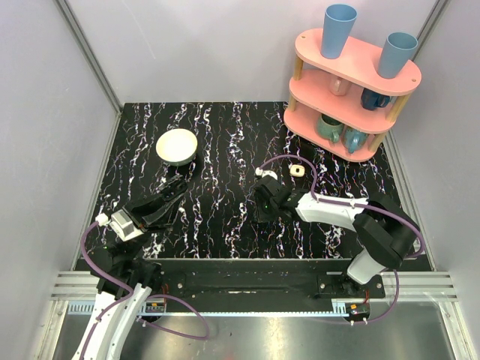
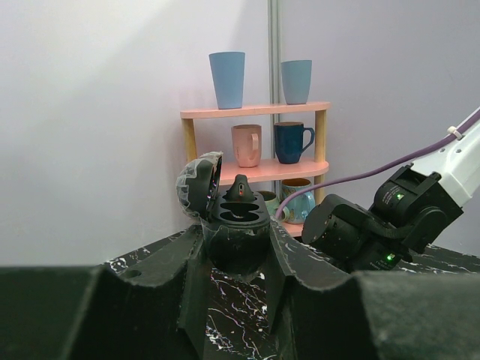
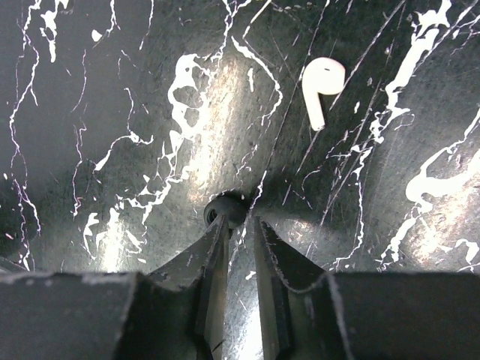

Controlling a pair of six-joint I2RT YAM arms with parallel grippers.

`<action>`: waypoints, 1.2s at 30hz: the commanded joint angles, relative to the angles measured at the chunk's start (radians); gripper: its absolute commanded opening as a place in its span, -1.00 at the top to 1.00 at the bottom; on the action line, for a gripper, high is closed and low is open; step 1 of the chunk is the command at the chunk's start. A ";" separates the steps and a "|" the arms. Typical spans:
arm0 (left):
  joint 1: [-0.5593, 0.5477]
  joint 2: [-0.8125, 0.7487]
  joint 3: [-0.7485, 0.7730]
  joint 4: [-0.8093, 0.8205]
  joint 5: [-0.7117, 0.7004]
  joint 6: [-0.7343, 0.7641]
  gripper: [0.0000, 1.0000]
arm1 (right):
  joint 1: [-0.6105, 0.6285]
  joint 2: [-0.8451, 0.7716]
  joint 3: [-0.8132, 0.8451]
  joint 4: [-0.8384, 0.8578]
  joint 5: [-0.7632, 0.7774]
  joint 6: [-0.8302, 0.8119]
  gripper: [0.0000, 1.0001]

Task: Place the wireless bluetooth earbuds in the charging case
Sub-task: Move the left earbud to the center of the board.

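Note:
My left gripper (image 1: 174, 192) is shut on a black charging case (image 2: 236, 225) with its lid open, held upright between the fingers (image 2: 169, 277). One dark earbud sits in its far slot. My right gripper (image 3: 240, 219) points down at the table with its jaws a narrow gap apart and nothing between them. A black earbud (image 3: 223, 210) lies at its left fingertip. A white earbud (image 3: 324, 88) lies on the table ahead to the right. A small cream-beige case (image 1: 297, 170) lies right of it. No second white earbud is visible.
A round cream bowl (image 1: 177, 146) stands at the back left. A pink shelf (image 1: 351, 90) with mugs and blue cups stands at the back right. The right arm (image 2: 382, 217) is well off to the right of the left gripper.

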 commanded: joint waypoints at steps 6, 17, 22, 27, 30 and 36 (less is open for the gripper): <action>0.009 -0.040 0.008 0.041 -0.001 -0.016 1.00 | -0.001 -0.044 0.018 0.025 0.011 -0.053 0.39; 0.007 -0.040 0.009 0.038 0.001 -0.014 1.00 | -0.003 0.034 0.071 0.022 0.111 -0.079 0.38; 0.010 -0.039 0.009 0.038 0.001 -0.013 1.00 | -0.003 0.065 0.080 0.016 0.077 -0.092 0.40; 0.010 -0.040 0.009 0.038 0.001 -0.013 1.00 | -0.004 0.088 0.083 0.018 0.028 -0.102 0.42; 0.012 -0.042 0.009 0.038 0.001 -0.013 1.00 | -0.003 0.093 0.080 0.018 0.010 -0.096 0.42; 0.012 -0.045 0.009 0.038 0.004 -0.014 1.00 | -0.003 0.080 0.091 -0.030 -0.038 -0.086 0.45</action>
